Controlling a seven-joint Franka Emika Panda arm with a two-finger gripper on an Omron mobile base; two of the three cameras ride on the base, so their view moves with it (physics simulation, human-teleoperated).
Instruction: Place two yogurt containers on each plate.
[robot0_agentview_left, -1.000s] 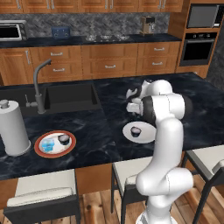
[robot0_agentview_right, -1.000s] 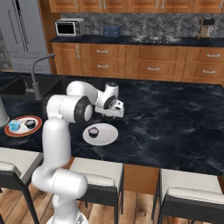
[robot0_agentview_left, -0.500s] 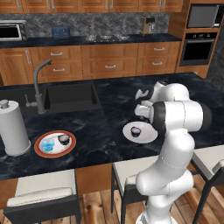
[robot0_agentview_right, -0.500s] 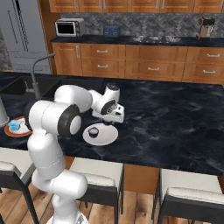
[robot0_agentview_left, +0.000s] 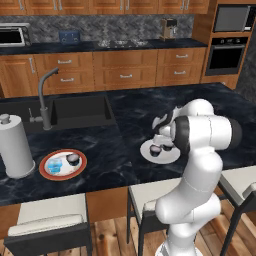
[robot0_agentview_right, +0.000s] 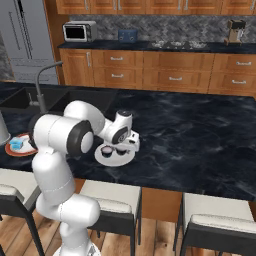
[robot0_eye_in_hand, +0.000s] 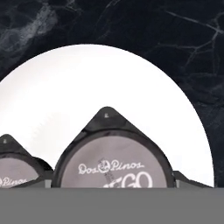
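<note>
The landmark is the sink (robot0_agentview_left: 80, 110), which is set in the counter (robot0_agentview_left: 125, 107). The faucet (robot0_agentview_left: 44, 95) stands at the sink's front edge. In front of the sink's left part, nearer to the camera, stands the paper-towel roll (robot0_agentview_left: 14, 146). Just right of the roll, in front of the sink, lies the rimmed plate (robot0_agentview_left: 63, 164); two cups lie on it, one (robot0_agentview_left: 55, 165) to the left and one (robot0_agentview_left: 73, 159) to the right, close together. Well right of the sink, near the counter's front edge, lies the plain plate (robot0_agentview_left: 150, 154). Two cups sit side by side on it (robot0_agentview_left: 155, 150) (robot0_agentview_right: 120, 150), and the gripper (robot0_agentview_right: 121, 148) is right at the second one.
</note>
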